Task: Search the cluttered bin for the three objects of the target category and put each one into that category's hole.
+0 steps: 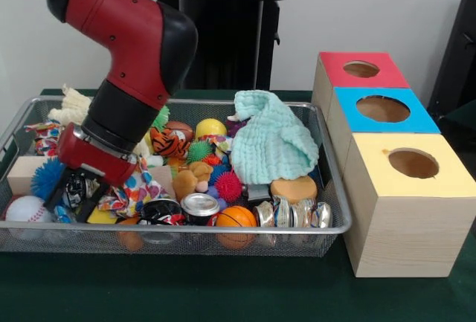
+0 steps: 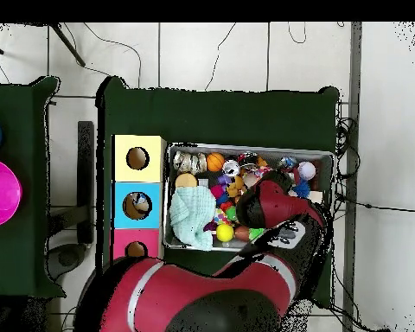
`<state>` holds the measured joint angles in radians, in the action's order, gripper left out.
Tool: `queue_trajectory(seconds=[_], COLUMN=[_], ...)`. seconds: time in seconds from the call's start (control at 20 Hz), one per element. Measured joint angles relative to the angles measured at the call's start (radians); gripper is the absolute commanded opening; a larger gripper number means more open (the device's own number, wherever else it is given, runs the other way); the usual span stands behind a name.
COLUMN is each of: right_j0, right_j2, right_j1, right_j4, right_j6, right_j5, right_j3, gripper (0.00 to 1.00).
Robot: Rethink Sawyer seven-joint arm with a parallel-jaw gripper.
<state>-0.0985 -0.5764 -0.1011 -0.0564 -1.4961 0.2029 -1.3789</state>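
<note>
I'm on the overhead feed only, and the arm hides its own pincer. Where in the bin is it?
Observer: The pincer is down in the clutter, right beside the blue spiky ball and near the baseball.
Operator: Anything else under the arm that I'm missing?
Observer: A white fluffy toy sits at the corner of the bin behind the arm, rising above the rim.

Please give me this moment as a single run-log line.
phase: searching | hand: down in wire bin, left end in front view, beside baseball | grip: unclear | boxes' holes: something whitish visible inside blue one
</note>
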Motion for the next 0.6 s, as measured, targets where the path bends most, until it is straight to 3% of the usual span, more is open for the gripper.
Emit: queue_trajectory(seconds=[0.25,0.6], right_j0=[0.008,-0.021], right_j2=[-0.006,0.012], right_j1=[0.000,-0.009], right_j4=[0.042,0.042], right_j6=[0.000,0.000], right_j5=[0.004,0.024], right_j3=[-0.013,-0.019], gripper=[0.00,0.00])
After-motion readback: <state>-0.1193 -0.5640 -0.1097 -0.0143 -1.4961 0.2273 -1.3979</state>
